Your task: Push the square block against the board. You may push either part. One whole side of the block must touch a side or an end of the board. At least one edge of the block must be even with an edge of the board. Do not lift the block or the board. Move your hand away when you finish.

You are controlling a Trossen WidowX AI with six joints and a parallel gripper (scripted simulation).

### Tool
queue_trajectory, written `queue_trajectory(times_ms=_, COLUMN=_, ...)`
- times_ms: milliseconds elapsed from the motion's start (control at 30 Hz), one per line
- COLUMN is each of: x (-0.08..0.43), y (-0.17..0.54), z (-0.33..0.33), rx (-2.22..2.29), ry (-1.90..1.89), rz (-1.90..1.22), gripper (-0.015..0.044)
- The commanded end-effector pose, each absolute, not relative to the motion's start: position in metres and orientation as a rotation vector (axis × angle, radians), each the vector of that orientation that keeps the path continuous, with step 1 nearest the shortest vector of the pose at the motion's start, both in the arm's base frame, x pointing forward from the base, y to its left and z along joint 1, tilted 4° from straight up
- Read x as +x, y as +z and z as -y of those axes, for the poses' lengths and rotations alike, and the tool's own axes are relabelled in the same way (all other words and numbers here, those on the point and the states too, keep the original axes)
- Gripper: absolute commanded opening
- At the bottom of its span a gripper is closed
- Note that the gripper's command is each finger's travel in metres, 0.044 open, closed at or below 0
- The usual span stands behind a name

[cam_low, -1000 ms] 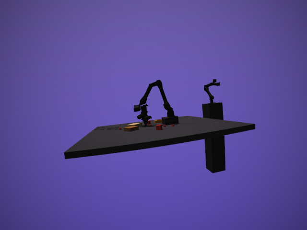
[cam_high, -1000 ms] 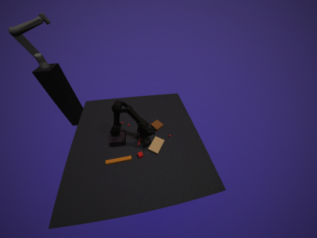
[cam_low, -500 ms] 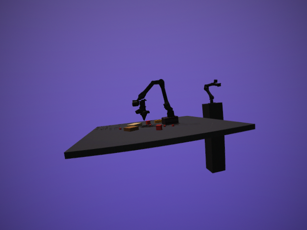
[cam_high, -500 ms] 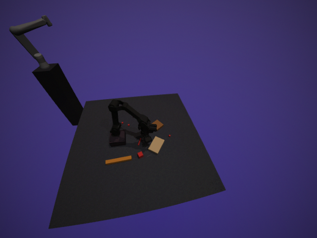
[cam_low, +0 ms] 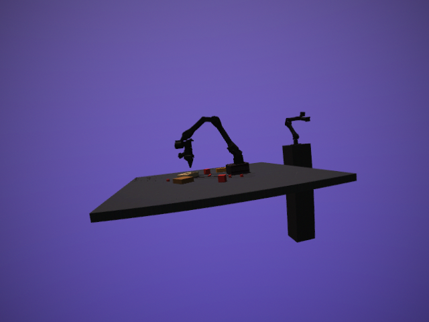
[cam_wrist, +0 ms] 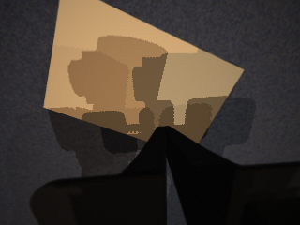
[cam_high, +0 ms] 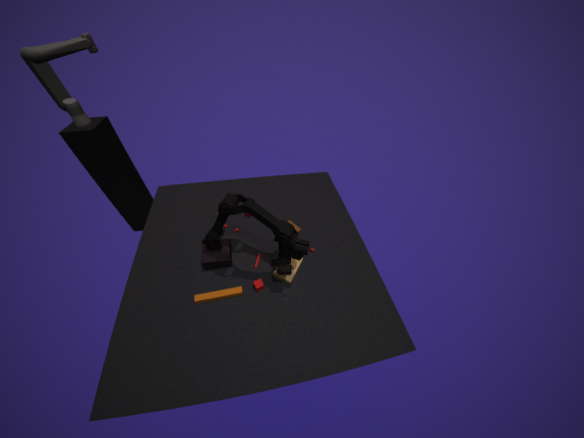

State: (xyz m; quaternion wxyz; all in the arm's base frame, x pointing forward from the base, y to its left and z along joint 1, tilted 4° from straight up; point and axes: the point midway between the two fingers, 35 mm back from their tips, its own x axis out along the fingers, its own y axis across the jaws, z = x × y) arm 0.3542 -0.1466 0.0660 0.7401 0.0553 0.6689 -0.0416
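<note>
We see the pincer (cam_high: 284, 269) (cam_low: 190, 165) (cam_wrist: 163, 131) with its fingers together and nothing between them, pointing down above the light tan board (cam_high: 293, 273) (cam_low: 188, 174) (cam_wrist: 202, 77). The brown square block (cam_high: 296, 227) (cam_low: 182, 180) lies on the bench (cam_high: 283, 329) (cam_low: 214, 197), near the board but apart from it. We see also one red cube (cam_high: 258, 284) (cam_low: 206, 171), between the board and the long orange bar (cam_high: 217, 294) (cam_low: 220, 170)

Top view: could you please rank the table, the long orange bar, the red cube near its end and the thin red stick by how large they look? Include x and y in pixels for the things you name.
Largest to smallest:
1. Table (cam_high: 283, 339) (cam_low: 208, 194) (cam_wrist: 277, 28)
2. Long orange bar (cam_high: 217, 294) (cam_low: 220, 170)
3. Red cube (cam_high: 257, 284) (cam_low: 206, 171)
4. Thin red stick (cam_high: 256, 260) (cam_low: 209, 174)
</note>
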Motion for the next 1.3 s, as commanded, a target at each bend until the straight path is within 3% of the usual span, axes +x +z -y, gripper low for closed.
queue_trajectory(times_ms=0, x=0.369, y=0.067, z=0.163, rx=0.21, ry=-0.163, rz=-1.459, gripper=0.0)
queue_trajectory(times_ms=367, x=0.412, y=0.063, z=0.224, rx=0.48, ry=-0.423, rz=-1.42, gripper=0.0)
queue_trajectory(times_ms=667, x=0.418, y=0.008, z=0.225, rx=0.484, ry=-0.427, rz=-1.419, gripper=0.0)
queue_trajectory(times_ms=1267, x=0.405, y=0.008, z=0.216, rx=0.484, ry=-0.427, rz=-1.421, gripper=0.0)
